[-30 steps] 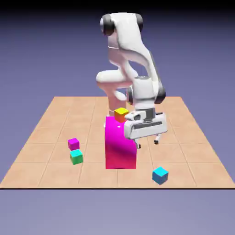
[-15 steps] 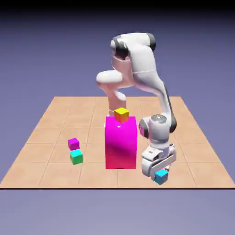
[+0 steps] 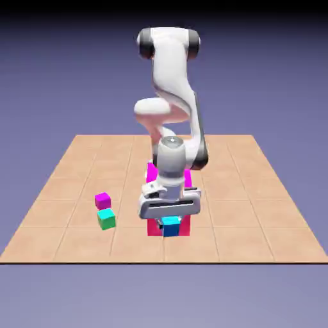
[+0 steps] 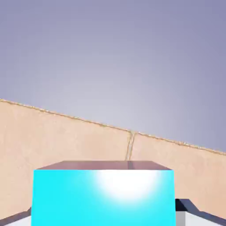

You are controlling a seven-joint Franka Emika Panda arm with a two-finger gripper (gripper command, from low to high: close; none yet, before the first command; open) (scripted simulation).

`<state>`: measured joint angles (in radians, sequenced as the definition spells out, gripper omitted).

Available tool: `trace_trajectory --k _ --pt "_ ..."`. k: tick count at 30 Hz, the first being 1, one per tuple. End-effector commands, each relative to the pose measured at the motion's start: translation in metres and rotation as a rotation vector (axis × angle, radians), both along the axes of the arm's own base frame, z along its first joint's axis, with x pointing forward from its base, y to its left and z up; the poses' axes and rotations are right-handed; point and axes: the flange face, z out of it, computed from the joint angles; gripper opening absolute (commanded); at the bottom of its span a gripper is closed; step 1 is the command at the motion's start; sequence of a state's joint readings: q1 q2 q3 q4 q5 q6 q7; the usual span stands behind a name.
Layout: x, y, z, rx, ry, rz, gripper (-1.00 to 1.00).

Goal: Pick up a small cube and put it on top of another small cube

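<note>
cubes dot a tan tiled surface [image 3: 64,192] before a blue-violet backdrop. toward the exterior view's left, a small magenta cube [image 3: 102,200] sits on the tiles, and a green cube [image 3: 106,219] with a turquoise top face lies just beside it, nearer the camera; whether the two touch cannot be told. they stand well apart from the arm.

at the middle of the exterior view, the white arm [image 3: 172,83] bends over and down, its hand hanging in front of a tall magenta block [image 3: 151,174], which shows only at the hand's edges and below it. the fingers [image 3: 170,224] are closed on the small cyan cube [image 3: 170,226], which shows just under the hand, against the lower part of the magenta block and close to the surface's near edge. whether the cube rests on the tiles or hangs slightly clear of them cannot be told from this view.

in the hand view, the small cyan cube [image 4: 103,196] fills the lower part of the picture between the fingers, a bright glare on its near face and its side face darker. a grey fingertip [image 4: 182,216] shows at the cube's right side. beyond the cube lie tan tiles [image 4: 66,137] with one seam running away from the camera, their far edge tilted across the picture against the plain backdrop.
</note>
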<state>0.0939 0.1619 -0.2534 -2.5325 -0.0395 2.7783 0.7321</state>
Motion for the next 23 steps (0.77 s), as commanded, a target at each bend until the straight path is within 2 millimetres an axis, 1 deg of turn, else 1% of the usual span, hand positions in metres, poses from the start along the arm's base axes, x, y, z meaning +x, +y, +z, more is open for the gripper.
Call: trace_trajectory --k 1,4,5,10,11,12,19,20,21,22,23 --pt "-0.013 -0.028 0.003 0.001 0.004 -0.095 -1.00" --pt "-0.058 -0.087 0.009 0.017 0.013 -0.328 -1.00" --pt "-0.071 -0.097 0.011 0.023 0.007 -0.377 -1.00" --pt "-0.126 -0.124 0.023 0.040 -0.058 -0.561 -1.00" --pt "-0.128 -0.128 0.026 0.039 -0.076 -0.584 -1.00" --pt "-0.128 -0.128 0.026 0.039 -0.076 -0.584 -1.00" --pt "-0.123 -0.132 -0.039 0.039 -0.076 -0.583 -1.00" --pt "-0.123 -0.132 -0.043 0.039 -0.076 -0.584 -1.00" --pt "-0.123 -0.132 -0.043 0.039 -0.076 -0.584 1.00" --pt "-0.123 -0.132 -0.043 0.039 -0.076 -0.584 1.00" --pt "-0.123 -0.132 -0.033 0.038 -0.076 -0.583 1.00"
